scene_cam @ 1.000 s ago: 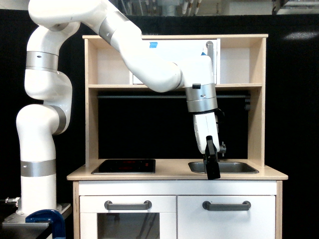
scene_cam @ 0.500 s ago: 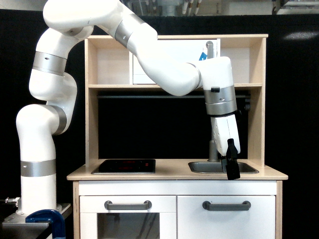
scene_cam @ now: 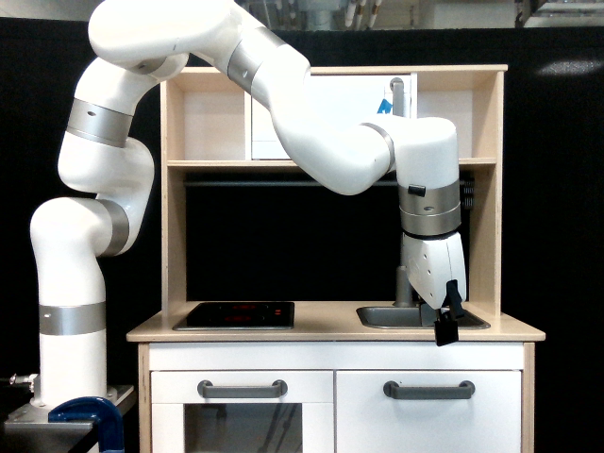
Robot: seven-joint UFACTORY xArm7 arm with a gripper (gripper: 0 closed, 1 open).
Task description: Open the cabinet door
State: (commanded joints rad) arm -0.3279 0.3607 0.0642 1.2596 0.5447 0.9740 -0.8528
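Observation:
The cabinet door (scene_cam: pixel 429 420) is the plain white panel at the lower part of the exterior view's right, under the sink. It looks shut, flush with the front, and its horizontal grey bar handle (scene_cam: pixel 429 389) is free. My gripper (scene_cam: pixel 446 330) hangs from the white arm, pointing down at the countertop's front edge. It is above the handle, a little to the right of the handle's middle, and does not touch it. The black fingers (scene_cam: pixel 445 332) show from the side, so the gap between them is not visible. Nothing is seen in them.
Left of the cabinet door is the glass-windowed oven door (scene_cam: pixel 243 425) with a like handle. On the counter are a black hob (scene_cam: pixel 234 314), a sink (scene_cam: pixel 422 317) and a faucet (scene_cam: pixel 403 283). The upper shelf holds a white door (scene_cam: pixel 330 104) with blue tape. A blue clamp (scene_cam: pixel 90 415) is at bottom left.
The arm has swung toward the exterior view's right, carrying the gripper from over the sink's left part to its right front edge. The wrist has turned. The cabinet door has not moved.

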